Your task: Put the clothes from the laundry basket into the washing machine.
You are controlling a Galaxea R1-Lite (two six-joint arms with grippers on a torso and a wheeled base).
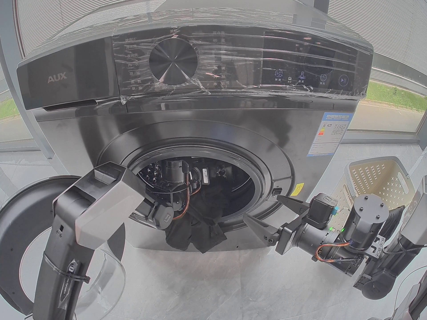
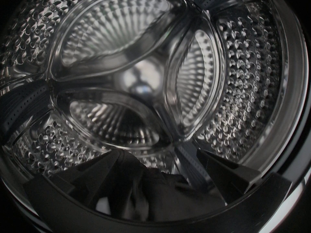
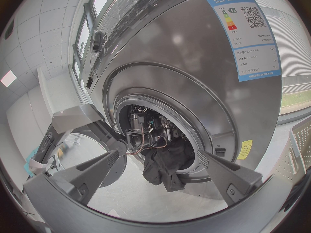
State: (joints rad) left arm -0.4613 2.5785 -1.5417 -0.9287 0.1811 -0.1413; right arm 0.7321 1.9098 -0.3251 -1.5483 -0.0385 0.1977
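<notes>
Limply, a crumpled black garment (image 1: 195, 232) hung out of the washing machine (image 1: 249, 125). Left end effector (image 2: 142, 175) and right end effector (image 1: 261, 206) gaped open.

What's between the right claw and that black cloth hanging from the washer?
Between right gripper and cloth: only the washer's rim and bare floor, head view.

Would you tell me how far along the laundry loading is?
Partly done: a dark garment sits in the washing machine opening, half hanging over the rim. In hand: the left end effector is inside the drum, open. Left: pushing the garment fully in; the laundry basket still has dark cloth at its near side.
</notes>
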